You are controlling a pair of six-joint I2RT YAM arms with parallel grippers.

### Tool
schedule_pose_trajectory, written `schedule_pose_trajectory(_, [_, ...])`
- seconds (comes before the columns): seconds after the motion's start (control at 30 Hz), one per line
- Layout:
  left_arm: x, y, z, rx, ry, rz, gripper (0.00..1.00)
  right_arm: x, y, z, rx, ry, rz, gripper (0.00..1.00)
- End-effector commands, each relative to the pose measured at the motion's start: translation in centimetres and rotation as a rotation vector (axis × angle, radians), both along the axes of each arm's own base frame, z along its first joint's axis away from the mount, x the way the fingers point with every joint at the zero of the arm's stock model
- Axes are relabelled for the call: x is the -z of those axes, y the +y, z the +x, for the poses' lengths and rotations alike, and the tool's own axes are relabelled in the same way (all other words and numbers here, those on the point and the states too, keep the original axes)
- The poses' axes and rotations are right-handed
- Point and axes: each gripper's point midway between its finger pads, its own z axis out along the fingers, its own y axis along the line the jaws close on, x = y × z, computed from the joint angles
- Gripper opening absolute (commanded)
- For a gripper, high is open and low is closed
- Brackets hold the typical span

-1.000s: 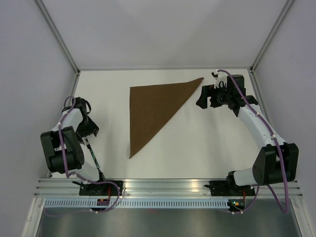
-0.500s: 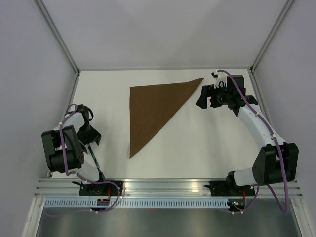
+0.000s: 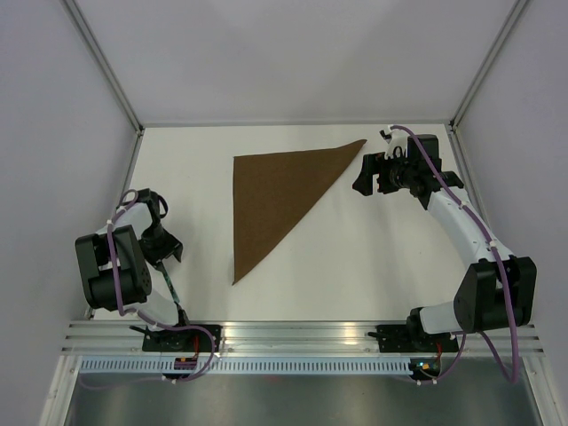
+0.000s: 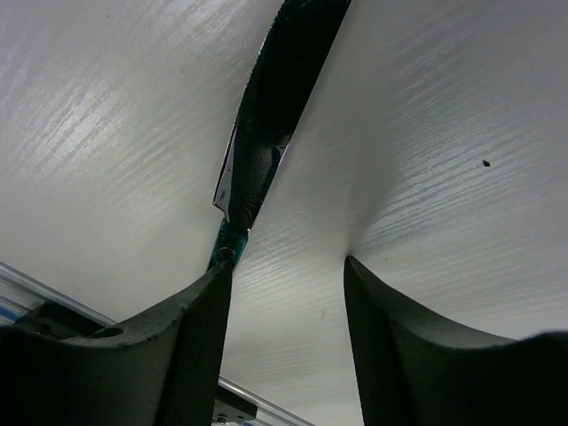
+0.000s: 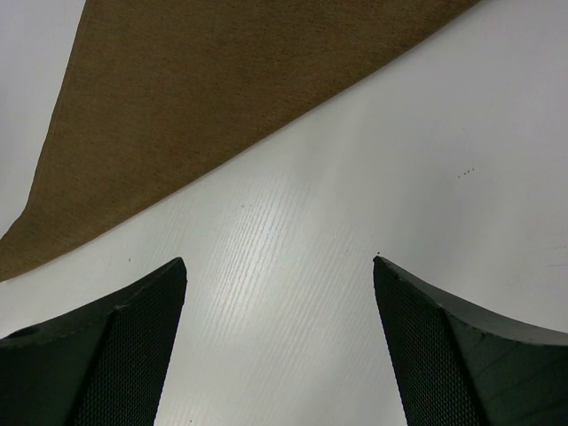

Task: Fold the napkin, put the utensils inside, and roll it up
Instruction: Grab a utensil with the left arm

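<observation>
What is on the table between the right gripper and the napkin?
Nothing: only bare white table lies between the right gripper and the napkin, seen plainly in the right wrist view.

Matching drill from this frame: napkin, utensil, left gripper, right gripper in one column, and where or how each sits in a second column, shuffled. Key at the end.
Column 1:
1. napkin
2. utensil
3. left gripper
4. right gripper

Column 2:
A. open, just right of the napkin's far right tip
B. lying flat on the table, near left
C. folded into a triangle, spread flat mid-table
D. open, low over the utensil's end

Pairs: 1-C, 2-B, 3-D, 4-A
</observation>
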Motion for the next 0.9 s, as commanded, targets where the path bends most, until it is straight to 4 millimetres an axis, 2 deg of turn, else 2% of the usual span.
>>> schedule_pose_trajectory(0.0, [2.4,-1.9,0.6,-0.062,-0.03,-0.096,0.57,-0.1,0.1,0.2,0.004,0.001,0.006,0.91])
schedule_pose_trajectory(0.33, [2.9,-2.7,1.8,-0.065,-0.068,-0.147,0.33,-0.1,0.1,0.3,0.003,0.0,0.005,0.9])
schedule_pose_trajectory(0.5, [2.9,-3.5,2.6,-0.08,-0.105,-0.193,0.29,0.1,0.1,0.3,0.001,0.004,0.004,0.9])
schedule_pose_trajectory(0.7, [2.7,-3.7,3.2,-0.081,-0.124,-0.206,0.22,0.0,0.2,0.3,0.0,0.002,0.006,0.9])
schedule_pose_trajectory(0.87, [2.6,-3.9,3.6,-0.074,-0.127,-0.209,0.2,0.0,0.2,0.3,-0.001,0.002,0.004,0.9])
